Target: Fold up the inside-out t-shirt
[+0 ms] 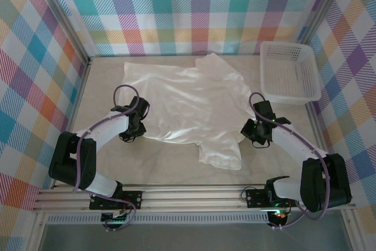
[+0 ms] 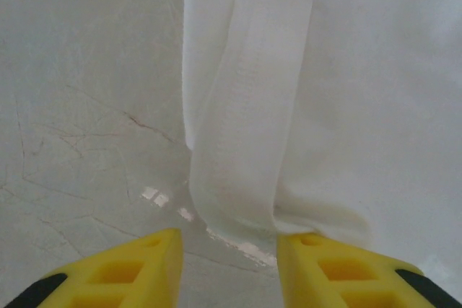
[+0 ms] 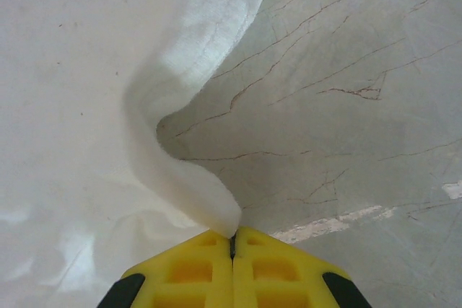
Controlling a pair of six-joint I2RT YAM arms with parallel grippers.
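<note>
Bare table point(image 1: 164, 166) at 6 o'clock, open between left arm point(image 1: 97, 133) and right arm point(image 1: 294, 145) up to the t-shirt point(image 1: 188, 98). Open strip at 9 o'clock along the cloth's left edge. Blocked at 2 o'clock by a white mesh basket point(image 1: 289, 72), with a narrow bare gap beside the cloth. Closed in by plaid walls point(image 1: 194, 10) at 9, 12 and 3 o'clock.

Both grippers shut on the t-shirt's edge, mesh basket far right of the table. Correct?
Only half right. The left gripper is open, yellow fingers apart at the t-shirt hem, as the left wrist view shows. The right gripper is shut on the edge, and the mesh basket does sit far right.
</note>
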